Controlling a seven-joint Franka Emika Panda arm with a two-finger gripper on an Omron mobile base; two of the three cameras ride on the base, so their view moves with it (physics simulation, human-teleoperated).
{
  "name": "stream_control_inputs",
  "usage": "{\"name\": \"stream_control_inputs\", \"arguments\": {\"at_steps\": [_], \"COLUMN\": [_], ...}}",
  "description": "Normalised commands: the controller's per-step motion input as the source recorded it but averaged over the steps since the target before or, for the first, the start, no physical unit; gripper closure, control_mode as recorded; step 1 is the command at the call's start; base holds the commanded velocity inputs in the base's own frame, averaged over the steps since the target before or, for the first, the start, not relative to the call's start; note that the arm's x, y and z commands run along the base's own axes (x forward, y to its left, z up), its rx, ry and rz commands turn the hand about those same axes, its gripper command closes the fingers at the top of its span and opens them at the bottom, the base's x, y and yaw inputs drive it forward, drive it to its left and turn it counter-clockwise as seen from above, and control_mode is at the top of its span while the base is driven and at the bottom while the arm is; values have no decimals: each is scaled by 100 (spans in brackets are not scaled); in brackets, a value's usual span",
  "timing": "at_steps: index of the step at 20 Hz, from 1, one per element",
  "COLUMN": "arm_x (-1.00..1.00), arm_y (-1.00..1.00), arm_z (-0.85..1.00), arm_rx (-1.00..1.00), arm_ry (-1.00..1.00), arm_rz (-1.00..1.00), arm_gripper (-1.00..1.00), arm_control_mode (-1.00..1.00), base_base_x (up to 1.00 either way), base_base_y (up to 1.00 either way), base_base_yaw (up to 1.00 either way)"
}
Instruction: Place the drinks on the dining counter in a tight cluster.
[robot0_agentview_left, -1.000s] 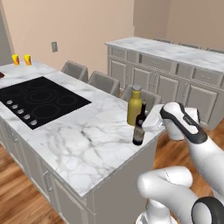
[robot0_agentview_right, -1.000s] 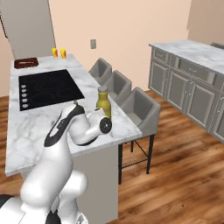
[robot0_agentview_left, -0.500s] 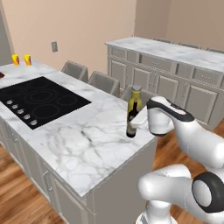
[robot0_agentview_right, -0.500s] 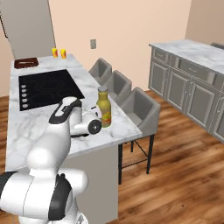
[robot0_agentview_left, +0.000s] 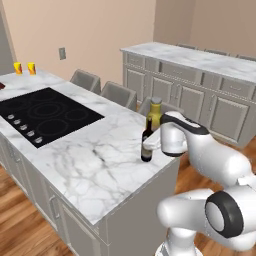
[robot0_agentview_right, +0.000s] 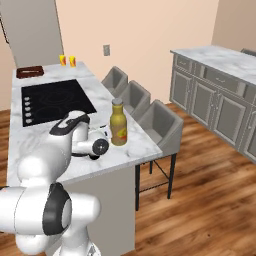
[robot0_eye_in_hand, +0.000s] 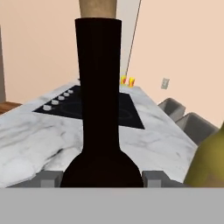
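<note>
Hand view has the two-finger gripper closed around the tall dark wine bottle, upright on the white marble dining counter near its right edge, beside the squat amber-yellow bottle. Nudging either could topple it.

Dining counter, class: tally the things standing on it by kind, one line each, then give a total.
Dark wine bottle: 1
Amber-yellow bottle: 1
Small yellow-orange cups at the far end: 2
Dark red-brown tray at the far end: 1
Total: 5
</note>
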Motion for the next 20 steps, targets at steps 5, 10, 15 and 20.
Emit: {"name": "stream_control_inputs", "arguments": {"at_steps": [5,10,15,20], "arm_x": [43,56,30,13], "arm_y": [0,0,0,0], "arm_z": [0,0,-9,-18], "arm_rx": [0,0,0,0], "arm_ry": [5,0,-6,-11], "arm_rz": [-3,0,0,-2], "arm_gripper": [100,100,100,100], "arm_control_mode": [-100,-100,-100,-100], "base_base_x": [0,0,0,0], "base_base_y": [0,0,0,0], "base_base_yaw": [0,0,0,0]}}
